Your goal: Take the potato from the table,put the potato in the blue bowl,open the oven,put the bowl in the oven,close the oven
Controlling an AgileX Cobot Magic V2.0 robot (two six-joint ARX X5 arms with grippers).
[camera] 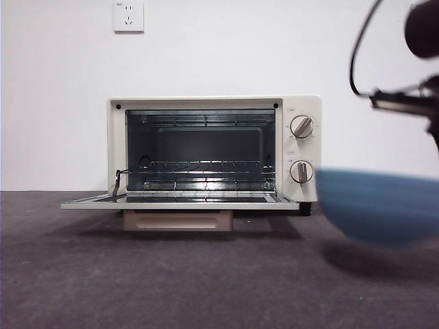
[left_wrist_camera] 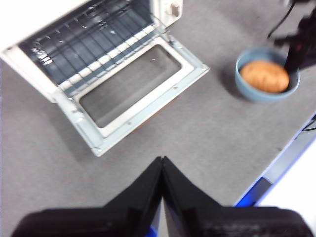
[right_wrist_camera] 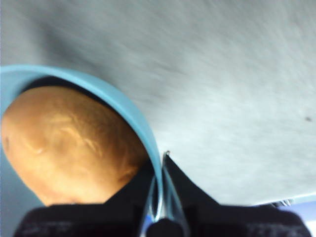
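Observation:
The blue bowl (camera: pixel 381 205) hangs blurred just above the table (camera: pixel 171 288), its shadow beneath it, to the right of the oven (camera: pixel 206 103). My right gripper (right_wrist_camera: pixel 159 163) is shut on the bowl's rim (right_wrist_camera: pixel 123 106), one jaw inside and one outside. The orange-brown potato (right_wrist_camera: pixel 69 148) lies inside the bowl (left_wrist_camera: pixel 247 89). The oven door (camera: pixel 178 201) is folded down flat, showing the wire rack (camera: pixel 206 168). My left gripper (left_wrist_camera: pixel 162 160) is shut on nothing, high above the table in front of the open door (left_wrist_camera: pixel 138 94).
The right arm (camera: pixel 425 27) and its cable enter from the upper right. The oven's two knobs (camera: pixel 302 127) face the bowl's side. A wall outlet (camera: pixel 128 16) sits above the oven. The table's edge (left_wrist_camera: pixel 281 163) runs near the bowl.

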